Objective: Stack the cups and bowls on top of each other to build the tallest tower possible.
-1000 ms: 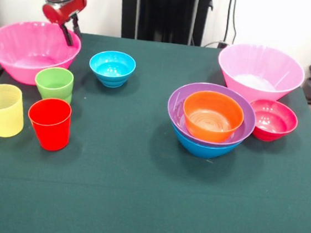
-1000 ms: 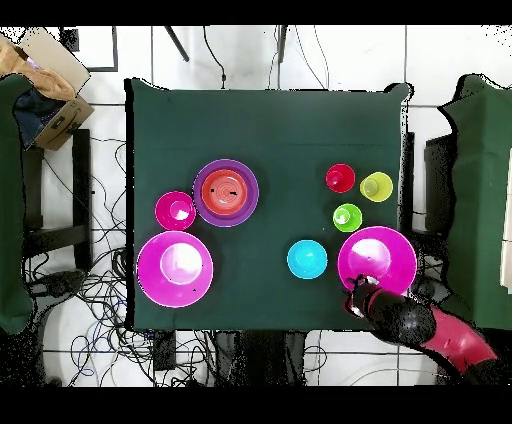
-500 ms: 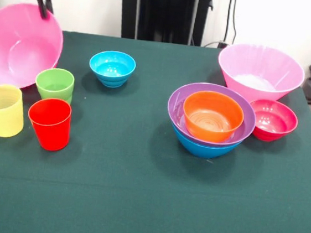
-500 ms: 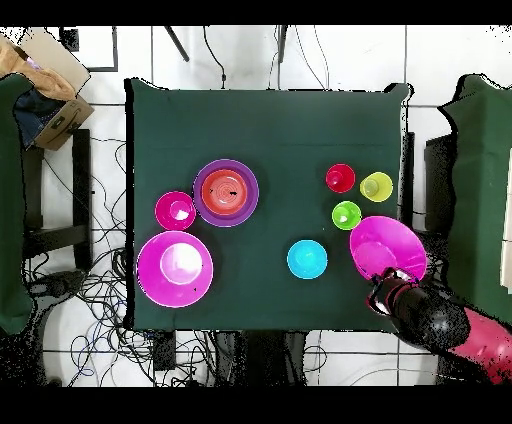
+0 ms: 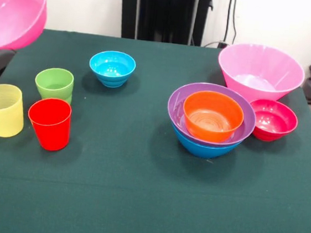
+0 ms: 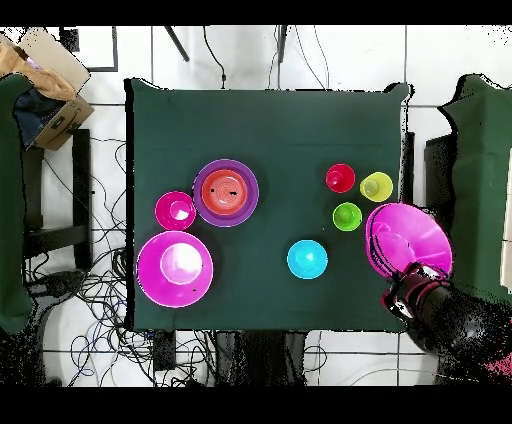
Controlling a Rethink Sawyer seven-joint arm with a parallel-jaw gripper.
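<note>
A large pink bowl (image 5: 13, 10) hangs tilted in the air over the table's left edge, clear of the cloth. In the overhead view my gripper (image 6: 402, 284) is shut on the near rim of this bowl (image 6: 408, 238); the front view does not show the gripper. The tower (image 5: 210, 122) is an orange bowl inside a purple one inside a blue one. Behind it stands the second pink bowl (image 5: 260, 72), with a crimson bowl (image 5: 273, 120) beside it. A cyan bowl (image 5: 112, 67) sits alone. The green (image 5: 54, 83), yellow (image 5: 1, 109) and red (image 5: 49, 122) cups stand below the lifted bowl.
The dark green table (image 5: 135, 203) has a wide bare stretch along its front. In the overhead view a cardboard box (image 6: 45, 85) lies off the table's corner, and cables run over the floor around it.
The gripper has lifted the pink bowl off the table by its rim, tilting it and carrying it up and outward past the table's edge. Nothing else has moved.
</note>
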